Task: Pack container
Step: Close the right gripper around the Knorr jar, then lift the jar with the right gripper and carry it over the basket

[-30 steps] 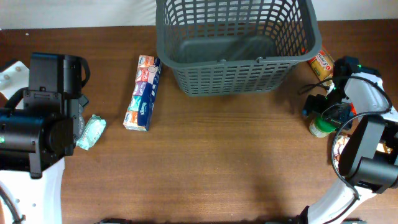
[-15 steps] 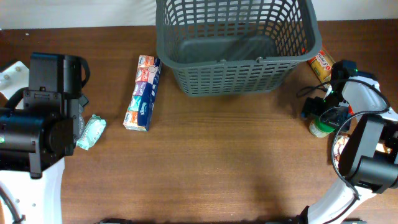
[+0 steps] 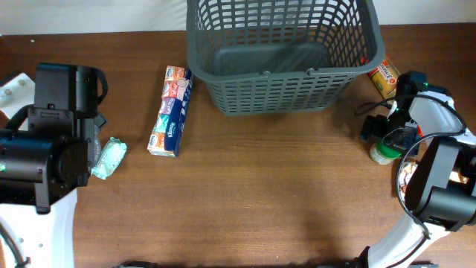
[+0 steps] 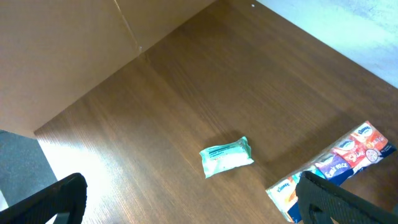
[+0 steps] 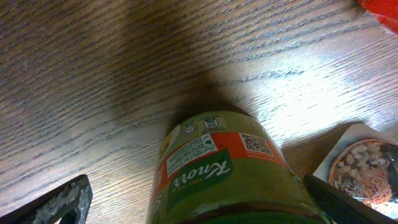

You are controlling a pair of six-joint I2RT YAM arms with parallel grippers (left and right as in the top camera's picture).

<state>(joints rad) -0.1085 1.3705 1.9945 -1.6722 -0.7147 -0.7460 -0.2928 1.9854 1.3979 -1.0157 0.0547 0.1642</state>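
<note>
Jar [image 5: 224,168] inside wide-spread right pincer [image 5: 199,204], left pincer [image 4: 193,205] wide-spread and empty above wooden table [image 4: 186,93]

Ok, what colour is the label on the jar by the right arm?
Green with an orange band; the jar shows best in the right wrist view.

We read "Knorr" on the green-and-orange label [image 5: 202,171] of the round green jar [image 5: 255,199]; no other print is legible.
</note>
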